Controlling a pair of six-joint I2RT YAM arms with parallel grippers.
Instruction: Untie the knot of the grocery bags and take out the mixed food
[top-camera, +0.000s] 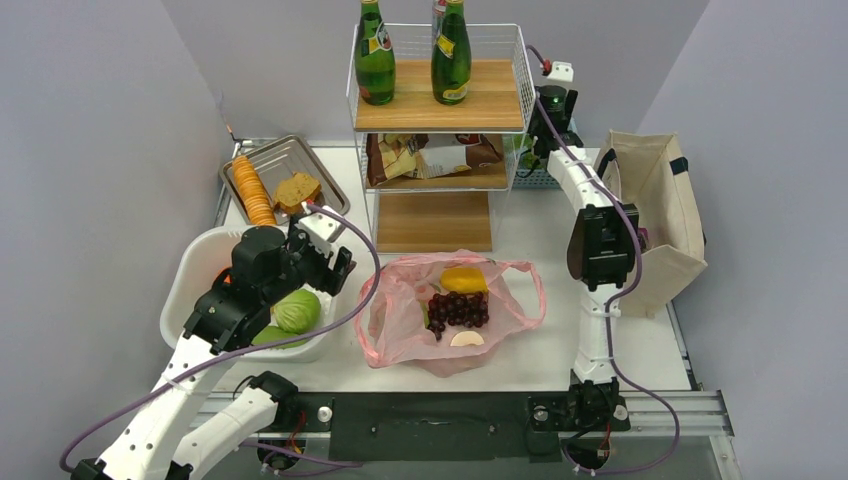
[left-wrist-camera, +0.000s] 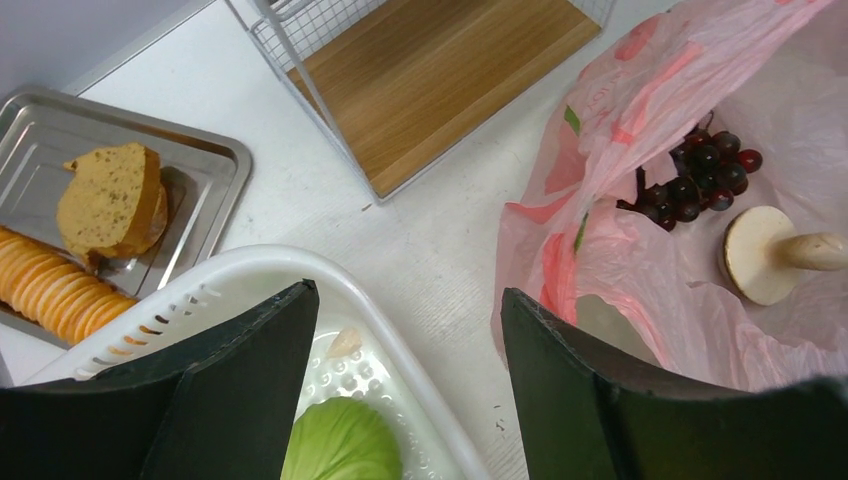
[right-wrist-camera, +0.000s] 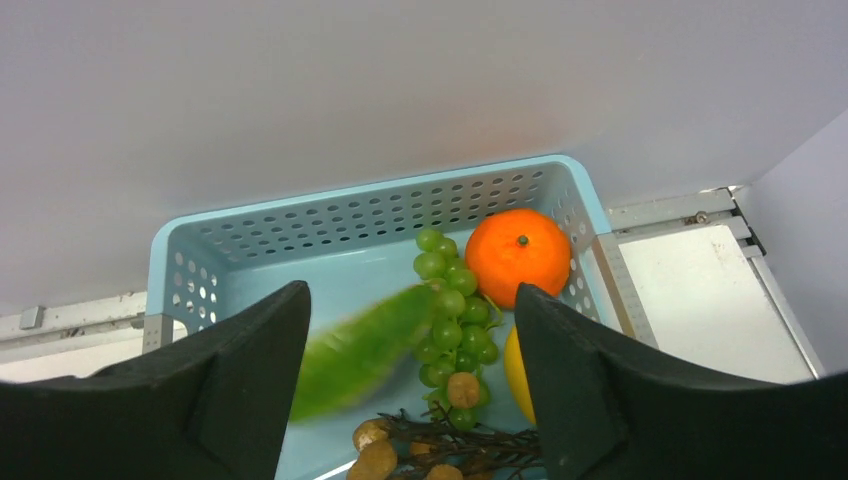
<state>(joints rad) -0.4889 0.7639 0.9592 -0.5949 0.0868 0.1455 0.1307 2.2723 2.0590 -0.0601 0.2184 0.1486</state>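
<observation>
Both spread: L gripper (left-wrist-camera: 408, 300), R gripper (right-wrist-camera: 410, 300); bag (top-camera: 395, 312) agape.

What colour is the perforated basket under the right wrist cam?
Light blue. The basket shows best in the right wrist view.

bag (top-camera: 395, 330) mouth open above, wire shelf (top-camera: 437, 220) close behind, tub (top-camera: 200, 262) alongside

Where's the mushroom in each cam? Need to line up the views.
Top external: mushroom at the near side of the open pink bag, just below the dark grapes.
Left wrist: far right, lower right of the grapes, inside the bag.
Right wrist: not in it; shows only a blue basket of fruit.
Shared landmark: the grapes.
</observation>
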